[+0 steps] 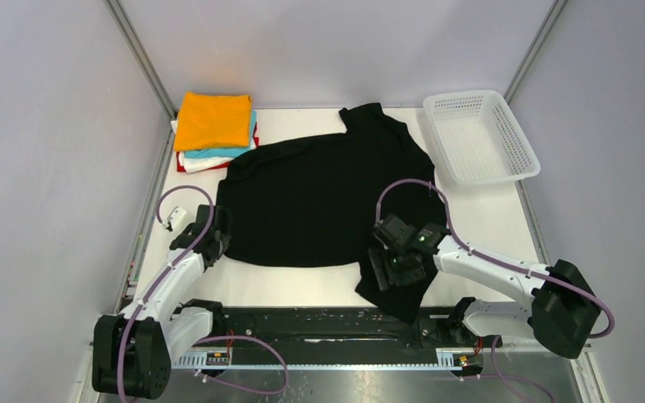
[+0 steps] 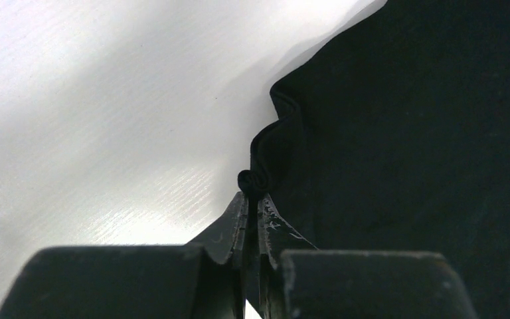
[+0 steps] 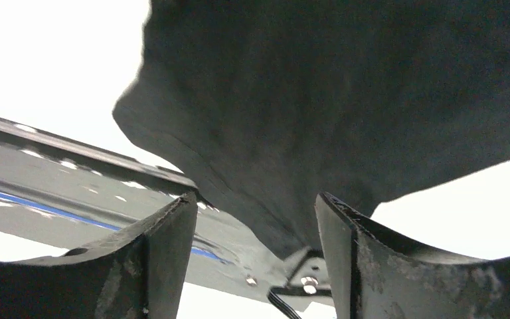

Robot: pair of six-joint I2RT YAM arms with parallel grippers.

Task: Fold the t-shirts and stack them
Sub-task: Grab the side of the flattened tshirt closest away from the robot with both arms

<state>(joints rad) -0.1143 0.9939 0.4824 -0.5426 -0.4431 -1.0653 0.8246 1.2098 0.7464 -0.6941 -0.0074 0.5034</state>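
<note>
The large black t-shirt [image 1: 319, 197] lies spread across the middle of the table, and its near right corner hangs over the front edge. My left gripper [image 1: 217, 239] is at the shirt's near left edge. In the left wrist view it [image 2: 252, 199] is shut on a small roll of the black hem [image 2: 425, 133]. My right gripper [image 1: 390, 270] is open over the hanging near right corner. In the right wrist view its fingers [image 3: 255, 198] stand apart with the black cloth [image 3: 345, 100] beyond them. Folded orange [image 1: 212, 120], turquoise [image 1: 237, 152], white [image 1: 206, 161] and red [image 1: 180, 164] shirts are stacked at the back left.
A white mesh basket [image 1: 480, 136] stands at the back right, close to the black shirt's far sleeve. The black mounting rail [image 1: 319, 323] runs along the front edge under the hanging cloth and also shows in the right wrist view [image 3: 53, 179]. Grey walls enclose the table.
</note>
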